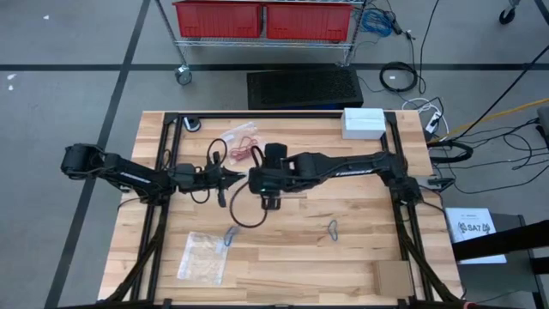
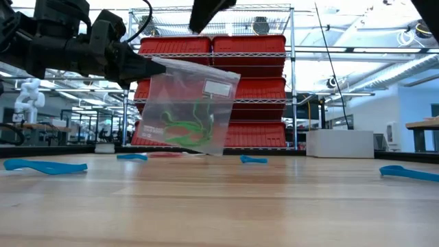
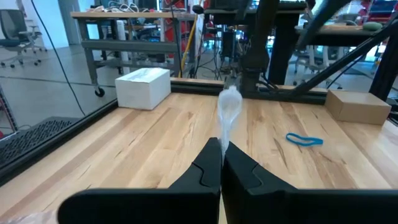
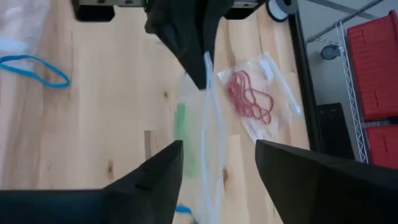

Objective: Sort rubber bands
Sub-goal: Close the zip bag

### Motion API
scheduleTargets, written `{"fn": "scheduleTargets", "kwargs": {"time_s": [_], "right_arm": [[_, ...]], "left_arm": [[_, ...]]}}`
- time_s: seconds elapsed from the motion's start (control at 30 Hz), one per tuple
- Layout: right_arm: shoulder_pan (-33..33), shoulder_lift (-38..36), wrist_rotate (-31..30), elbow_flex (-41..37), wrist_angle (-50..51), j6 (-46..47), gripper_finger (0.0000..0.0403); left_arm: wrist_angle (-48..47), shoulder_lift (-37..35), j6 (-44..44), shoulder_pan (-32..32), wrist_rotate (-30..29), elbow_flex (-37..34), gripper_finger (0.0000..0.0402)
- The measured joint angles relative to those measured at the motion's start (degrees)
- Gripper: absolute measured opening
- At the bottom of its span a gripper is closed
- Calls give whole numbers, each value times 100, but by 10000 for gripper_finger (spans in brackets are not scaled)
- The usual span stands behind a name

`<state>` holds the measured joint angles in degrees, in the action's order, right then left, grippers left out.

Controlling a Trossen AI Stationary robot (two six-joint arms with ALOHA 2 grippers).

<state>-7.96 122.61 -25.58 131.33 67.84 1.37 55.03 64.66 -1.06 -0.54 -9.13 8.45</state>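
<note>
My left gripper (image 1: pixel 238 178) reaches in level from the table's left and is shut on a clear zip bag (image 2: pixel 192 106) with green rubber bands (image 2: pixel 186 129) inside. My right gripper (image 4: pixel 217 168) hovers open above the bag's top edge (image 4: pixel 208 112), one finger on either side, touching nothing. It slants down from the table's right (image 1: pixel 260 182). A second clear bag holding red rubber bands (image 4: pixel 250 94) lies flat on the wood farther back (image 1: pixel 243 142). Loose blue rubber bands (image 1: pixel 230 235) (image 1: pixel 333 228) lie on the near half of the table. My left gripper pinches the clear bag's upper corner (image 2: pixel 152 67) between its two shut fingers (image 3: pixel 205 171), coming in level from the table's left. The bag hangs below and beyond the fingertips, tilted, seen edge-on in the left wrist view (image 3: pixel 229 112).
A third clear bag (image 1: pixel 202 256) lies near the front left. A white box (image 1: pixel 364 122) stands at the back right and a cardboard box (image 1: pixel 395 279) at the front right. A black cable loop (image 1: pixel 249 213) hangs under the arms. Red bins (image 2: pixel 212 89) fill a rack behind the table.
</note>
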Motion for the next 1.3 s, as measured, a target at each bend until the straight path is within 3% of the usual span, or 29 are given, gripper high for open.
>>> {"fn": "scheduleTargets", "kwargs": {"time_s": [0.37, 0.5, 0.6, 0.77, 1.0, 1.13, 1.3], "right_arm": [[-25, -595, -19, -152, 592, 309, 183], [-32, -783, -12, -891, 471, 500, 183], [-30, -1090, -3, -1865, 66, 769, 183], [-115, -1960, 39, -4105, -1086, 1389, 183], [-871, -3386, -273, -6921, -3498, 2682, 183], [-1263, -3726, -590, -7958, -5087, 3068, 183], [-1391, -3591, -445, -8660, -7069, 3322, 183]], "left_arm": [[482, 0, 3, 2, 45, -105, 0], [496, 0, 42, 2, 39, -156, 0], [498, 0, 107, 2, 37, -157, 0], [434, 0, 153, 2, 10, -160, 0], [-498, 0, 335, 40, -37, 12, 0], [-1401, 2, 488, 198, -64, 344, 0], [-2527, 39, 602, 488, -188, 803, 0]]}}
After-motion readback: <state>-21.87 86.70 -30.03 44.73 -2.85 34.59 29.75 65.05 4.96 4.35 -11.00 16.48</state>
